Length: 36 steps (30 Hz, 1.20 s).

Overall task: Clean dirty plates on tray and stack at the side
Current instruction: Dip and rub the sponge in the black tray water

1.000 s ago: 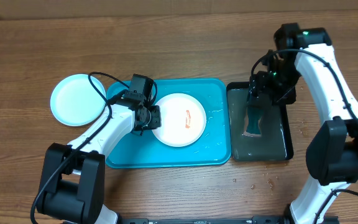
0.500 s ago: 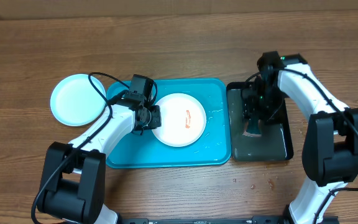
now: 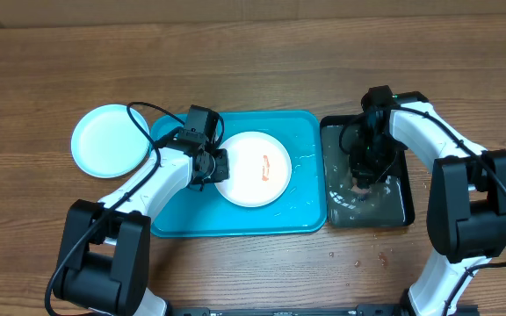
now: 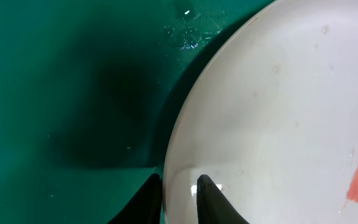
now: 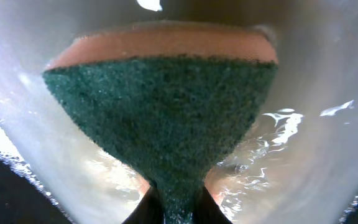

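White plate [image 3: 253, 168] lying flat slightly right of centre on the turquoise tray [image 3: 235, 219], in the middle of the overhead frame; a short orange-red smear [image 3: 265, 167] marks its face right of centre. The left gripper [image 3: 211, 167] is clenched on the plate's left rim; in the left wrist view one finger lies on the plate's upper face and the other outside the edge, above the tray floor, with water droplets scattered on plate and tray. A light blue plate [image 3: 106, 140] rests on the wooden table [image 3: 235, 53] at the upper left of the frame, just beside the tray's upper left corner. Just beside the tray's right edge stands a black tray [image 3: 367, 211] holding water. The right gripper [image 3: 361, 175] reaches down into it and grasps a sponge [image 5: 166, 124], green scouring face toward the wrist camera and an orange layer behind; the fingers pinch it to a narrow waist, and rippled, glinting water surrounds it.
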Available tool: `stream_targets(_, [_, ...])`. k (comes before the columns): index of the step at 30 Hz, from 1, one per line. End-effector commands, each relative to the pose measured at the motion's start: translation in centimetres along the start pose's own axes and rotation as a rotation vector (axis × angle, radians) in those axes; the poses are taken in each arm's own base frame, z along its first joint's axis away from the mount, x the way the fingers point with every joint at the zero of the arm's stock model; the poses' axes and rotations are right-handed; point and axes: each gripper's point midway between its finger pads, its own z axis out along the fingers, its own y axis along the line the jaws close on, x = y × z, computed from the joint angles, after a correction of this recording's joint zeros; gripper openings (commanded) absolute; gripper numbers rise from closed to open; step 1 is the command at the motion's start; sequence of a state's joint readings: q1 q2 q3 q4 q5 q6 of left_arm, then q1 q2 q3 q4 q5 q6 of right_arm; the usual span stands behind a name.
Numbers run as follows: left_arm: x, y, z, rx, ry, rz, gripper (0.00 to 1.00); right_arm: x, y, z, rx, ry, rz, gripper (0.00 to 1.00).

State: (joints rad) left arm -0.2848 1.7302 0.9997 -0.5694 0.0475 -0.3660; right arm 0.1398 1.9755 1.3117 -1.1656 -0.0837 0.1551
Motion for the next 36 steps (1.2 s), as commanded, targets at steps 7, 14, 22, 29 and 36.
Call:
stream_targets(7, [0.6, 0.3, 0.6, -0.016, 0.015, -0.004, 0.22, -0.9, -0.5, -0.6, 0.025, -0.060, 0.000, 0.58])
stream_targets(14, [0.6, 0.2, 0.6, -0.015, 0.016, -0.004, 0.22, -1.6, -0.3, -0.6, 0.019, -0.089, -0.002, 0.36])
stream_targets(22, [0.6, 0.3, 0.6, -0.015, 0.015, -0.004, 0.22, -3.5, 0.1, -1.4, 0.004, -0.161, -0.008, 0.58])
stream_targets(29, [0.6, 0.3, 0.6, -0.016, 0.019, -0.005, 0.22, -4.8, -0.3, -2.6, 0.039, -0.215, -0.008, 0.47])
stream_targets(36, [0.6, 0.3, 0.6, -0.016, 0.019, -0.005, 0.23, -5.1, -0.1, -2.9, 0.035, -0.224, -0.008, 0.55])
